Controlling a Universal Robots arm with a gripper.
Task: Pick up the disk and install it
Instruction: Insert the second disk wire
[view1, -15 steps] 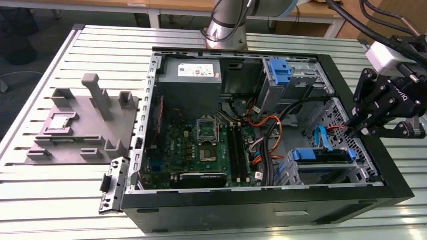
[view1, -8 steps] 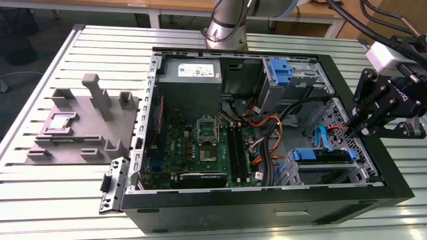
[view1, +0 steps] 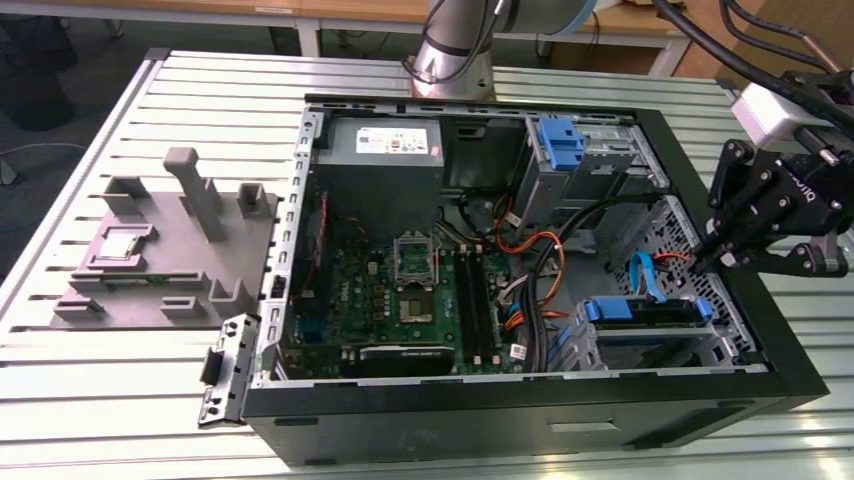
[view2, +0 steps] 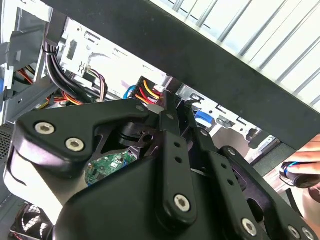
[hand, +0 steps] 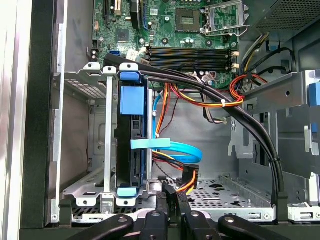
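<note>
The disk (view1: 647, 312) sits in its blue carrier inside the drive cage at the near right corner of the open computer case (view1: 534, 405). In the first wrist view the disk (hand: 131, 150) stands edge-on in the metal cage, with a blue tab at each end. My gripper (view1: 703, 260) hangs over the case's right wall, just above and to the exterior view's right of the disk. Its fingers are nearly closed, most likely on something between them, and the gripper (hand: 173, 192) is apart from the disk.
A black cable bundle (hand: 240, 112) and orange and blue cables cross the case beside the cage. The motherboard (view1: 414, 290), a grey power-supply box (view1: 384, 145) and a blue bracket (view1: 561, 145) lie further in. A grey fixture (view1: 160, 240) stands on the table. A person's hand (view2: 306, 167) is outside the case.
</note>
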